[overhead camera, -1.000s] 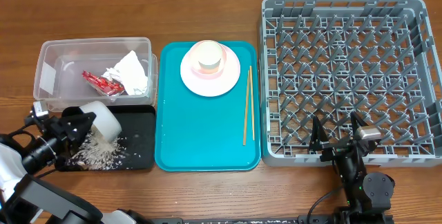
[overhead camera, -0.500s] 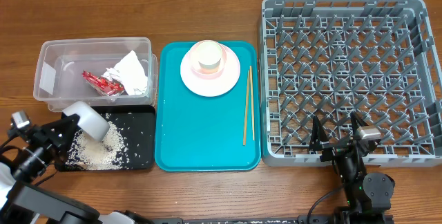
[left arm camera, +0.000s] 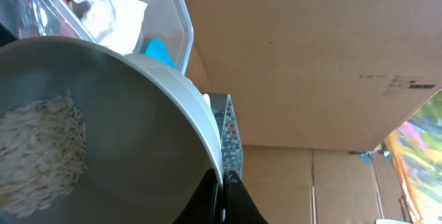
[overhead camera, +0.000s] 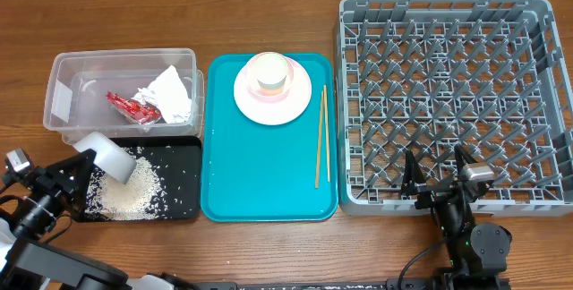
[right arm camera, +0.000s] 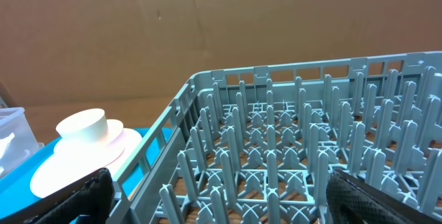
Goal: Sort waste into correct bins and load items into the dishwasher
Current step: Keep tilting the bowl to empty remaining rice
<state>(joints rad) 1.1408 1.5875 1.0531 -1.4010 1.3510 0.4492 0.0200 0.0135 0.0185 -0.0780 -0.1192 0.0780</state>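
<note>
My left gripper (overhead camera: 81, 170) is shut on the rim of the pale whitish bowl (overhead camera: 108, 155), which is tipped over the black tray (overhead camera: 183, 147). A heap of rice (overhead camera: 132, 197) lies in that tray. In the left wrist view the fingers (left arm camera: 222, 191) pinch the bowl (left arm camera: 138, 120) by its rim, and some rice (left arm camera: 40, 144) still clings inside. The clear tub (overhead camera: 63, 71) holds the red wrapper (overhead camera: 132, 106) and the napkin (overhead camera: 170, 94). My right gripper (overhead camera: 439, 179) stands open at the near edge of the grey dish rack (overhead camera: 448, 14), nothing between its fingers (right arm camera: 88, 198).
A teal tray (overhead camera: 264, 178) in the middle carries the pink plate (overhead camera: 285, 107) with a cream cup (overhead camera: 269, 72) on it, and two chopsticks (overhead camera: 320, 138) along its right side. The right wrist view shows rack pegs (right arm camera: 290, 148) and the plate (right arm camera: 65, 172).
My left arm has drawn back to the left with the tipped bowl. The rice in the black tray has grown from a scatter into a heap. The right arm has not moved.
</note>
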